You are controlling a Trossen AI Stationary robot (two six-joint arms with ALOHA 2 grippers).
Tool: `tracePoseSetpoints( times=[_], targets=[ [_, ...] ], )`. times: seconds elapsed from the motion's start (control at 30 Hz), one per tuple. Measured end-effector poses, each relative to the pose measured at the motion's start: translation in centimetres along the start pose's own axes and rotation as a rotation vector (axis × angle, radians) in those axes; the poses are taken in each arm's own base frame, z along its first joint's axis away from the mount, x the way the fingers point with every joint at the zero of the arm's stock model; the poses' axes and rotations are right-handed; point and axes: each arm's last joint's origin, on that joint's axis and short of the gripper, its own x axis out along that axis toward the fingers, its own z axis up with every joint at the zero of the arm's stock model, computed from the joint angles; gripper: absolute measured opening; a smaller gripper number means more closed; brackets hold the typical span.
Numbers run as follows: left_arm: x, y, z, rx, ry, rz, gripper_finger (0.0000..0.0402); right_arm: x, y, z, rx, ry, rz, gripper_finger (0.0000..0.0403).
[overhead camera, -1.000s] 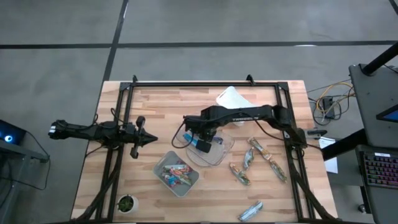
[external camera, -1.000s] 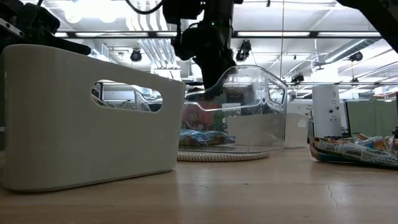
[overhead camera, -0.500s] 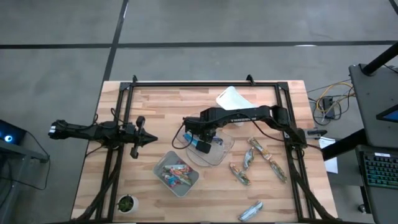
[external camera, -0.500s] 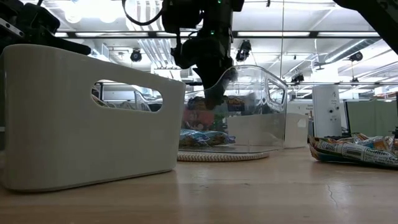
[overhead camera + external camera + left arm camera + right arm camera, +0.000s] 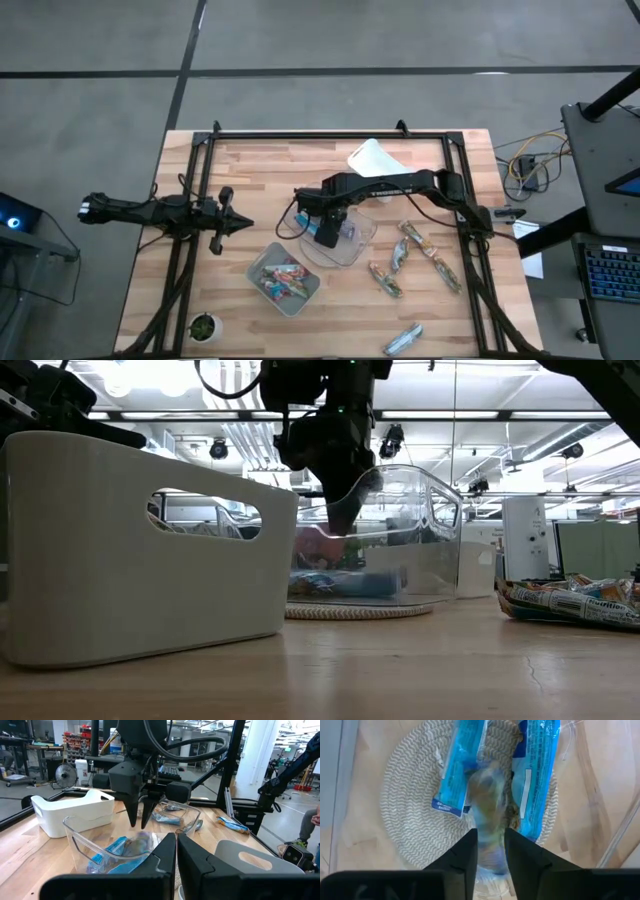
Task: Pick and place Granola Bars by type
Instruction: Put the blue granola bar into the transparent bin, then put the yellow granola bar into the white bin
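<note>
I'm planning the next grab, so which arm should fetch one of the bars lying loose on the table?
Probably the right: its gripper hangs over the clear bin, beside the loose bars. The left gripper waits across the table.

Both arms are matte black, angular and jointed, with black cables looping along them; the right tool [image 5: 340, 520] ends in two tapering black fingers [image 5: 134, 815].

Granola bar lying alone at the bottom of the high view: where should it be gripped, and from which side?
Grip the lone granola bar across its middle, fingers spanning its narrow width, coming straight down. It lies flat and diagonal on bare table, apart from the other bars, so both long sides look free.
</note>
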Motion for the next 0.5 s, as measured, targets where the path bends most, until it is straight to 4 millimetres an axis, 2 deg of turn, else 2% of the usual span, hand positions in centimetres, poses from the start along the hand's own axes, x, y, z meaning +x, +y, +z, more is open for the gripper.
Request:
tracePoseSetpoints(
  times=[0.27, 0.5],
  targets=[
    [0.00, 0.00, 0.00, 0.000, 0.000, 0.000, 0.0000, -0.02, -0.03, 0.02, 0.003, -0.001, 0.001, 0.0135],
    [0.00, 0.00, -0.01, 0.000, 0.000, 0.000, 0.0000, -0.03, 0.00, 0.00, 0.003, -0.001, 0.003, 0.0154]
  ],
)
